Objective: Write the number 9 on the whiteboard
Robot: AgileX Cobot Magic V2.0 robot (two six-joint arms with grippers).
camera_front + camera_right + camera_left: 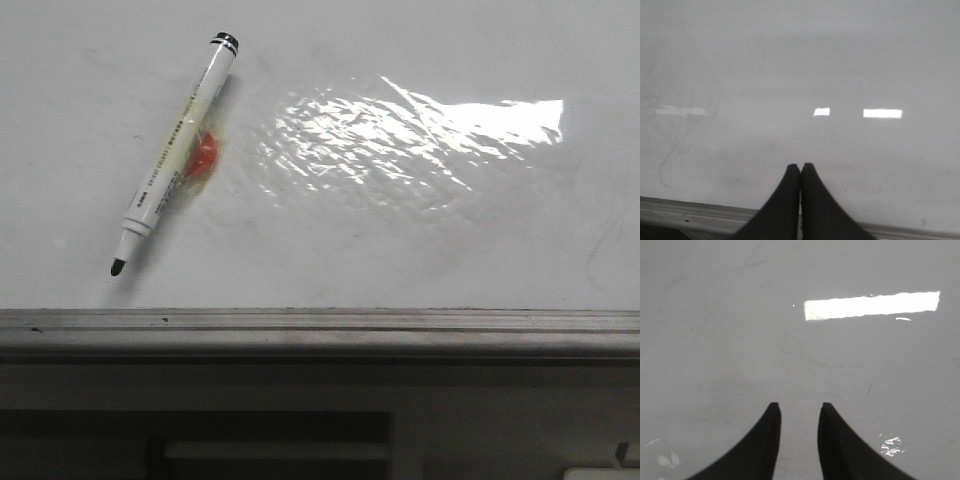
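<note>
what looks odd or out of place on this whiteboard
An uncapped white marker with a black tip lies loose and diagonal on the glossy white whiteboard, resting over an orange-red blob ringed by a yellowish stain. No 9 is drawn.

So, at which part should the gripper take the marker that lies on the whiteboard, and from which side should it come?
Probably at the middle of the barrel of the marker, coming from above with the fingers across its width. It lies flat and slanted on the whiteboard, with the uncovered tip toward the near rail, so the tip stays free for writing. An orange blob sits against the barrel's middle; grip slightly toward the cap end.
</note>
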